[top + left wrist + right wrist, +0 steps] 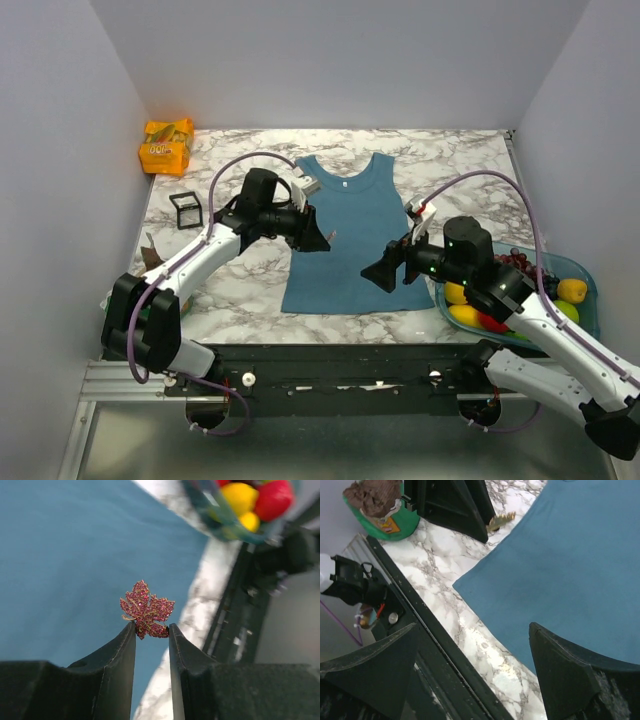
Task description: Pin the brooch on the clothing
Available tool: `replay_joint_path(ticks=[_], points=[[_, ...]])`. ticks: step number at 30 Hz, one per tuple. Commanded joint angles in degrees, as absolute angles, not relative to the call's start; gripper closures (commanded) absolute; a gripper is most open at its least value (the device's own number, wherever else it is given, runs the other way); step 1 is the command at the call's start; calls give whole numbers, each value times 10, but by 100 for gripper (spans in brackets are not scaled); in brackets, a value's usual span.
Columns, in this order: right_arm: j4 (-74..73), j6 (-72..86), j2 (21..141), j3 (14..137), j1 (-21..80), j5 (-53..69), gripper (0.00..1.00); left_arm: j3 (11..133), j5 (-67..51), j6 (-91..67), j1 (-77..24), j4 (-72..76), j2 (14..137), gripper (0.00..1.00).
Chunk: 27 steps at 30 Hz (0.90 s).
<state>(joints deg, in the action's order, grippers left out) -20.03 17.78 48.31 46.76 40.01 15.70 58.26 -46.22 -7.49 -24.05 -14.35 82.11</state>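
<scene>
The brooch (146, 609), a small glittery red leaf-like pin, is pinched at its lower edge between the tips of my left gripper (151, 626). It hangs well above the clothing (65, 555), a teal tank top lying flat on the marble table (345, 235). In the top view my left gripper (322, 240) is over the top's left side. My right gripper (378, 272) hovers open over the top's lower right hem, with nothing between its fingers. The right wrist view shows the gold back of the brooch (501, 520) at the left gripper's fingers (455, 507), and the teal clothing (570, 555).
A blue tray of fruit (588, 290) stands at the right edge, under my right arm. An orange snack pack (166, 146) and a small black-framed clear box (185, 210) lie at the back left. A green cup of brown stuff (380, 510) stands by the front rail (435, 630).
</scene>
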Motion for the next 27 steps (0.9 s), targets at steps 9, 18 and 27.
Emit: replay_joint_path(ticks=[9,18,27], points=[[-108,41,499,439,400,274,15,535,-774,-264,-298,79,780,73],[-105,-20,495,477,404,318,19,527,-805,-307,-324,122,772,73],[-107,-47,503,520,408,354,25,527,-813,-316,-333,124,774,73]])
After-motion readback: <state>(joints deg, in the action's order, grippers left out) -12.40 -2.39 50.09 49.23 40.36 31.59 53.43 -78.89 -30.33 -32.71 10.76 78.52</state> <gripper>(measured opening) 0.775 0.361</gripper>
